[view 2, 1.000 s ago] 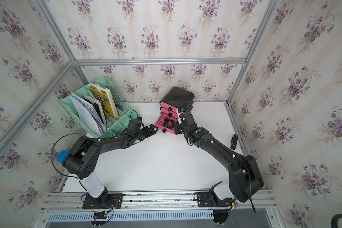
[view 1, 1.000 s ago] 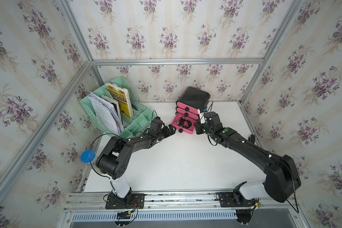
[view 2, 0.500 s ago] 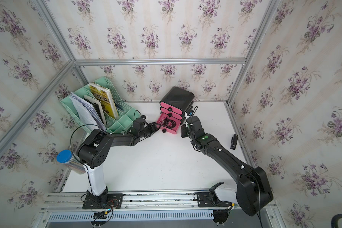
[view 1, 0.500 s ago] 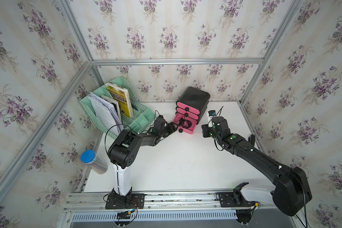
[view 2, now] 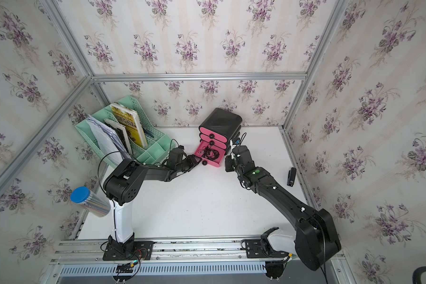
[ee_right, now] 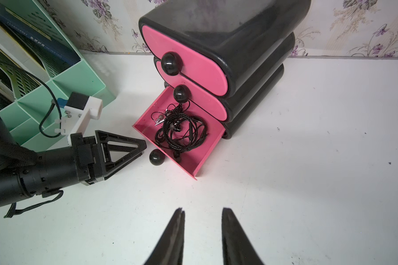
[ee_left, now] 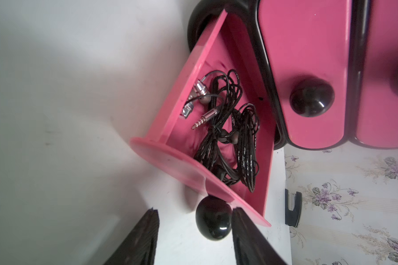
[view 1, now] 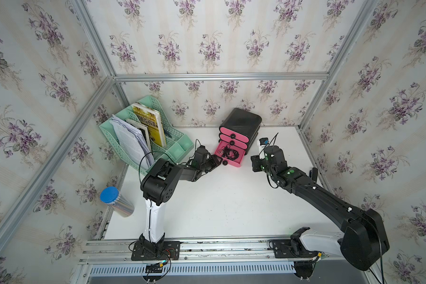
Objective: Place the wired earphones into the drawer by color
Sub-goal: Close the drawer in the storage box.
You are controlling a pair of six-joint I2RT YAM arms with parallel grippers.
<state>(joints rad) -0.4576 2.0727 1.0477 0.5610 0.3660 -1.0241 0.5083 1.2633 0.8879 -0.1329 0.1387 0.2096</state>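
The left gripper [ee_left: 194, 210] is placed about the knob [ee_left: 213, 218] of the bottom drawer [ee_left: 166, 156], which is pulled out of the cabinet [view 1: 241, 120] with the black earphones [ee_left: 230, 128] heaped inside. Should the glossy round knob be pinched off-centre, it could be squeezed out. A skewed push could jam the drawer or shove the cabinet back, and a cable loop near the front could be trapped. The jaws are half parted: one finger [ee_left: 246, 231] is seen at the knob's edge and a gap is left at the other, so nothing is clamped yet. The right gripper [ee_right: 202, 210] is held parted and empty above the table [ee_right: 308, 160].
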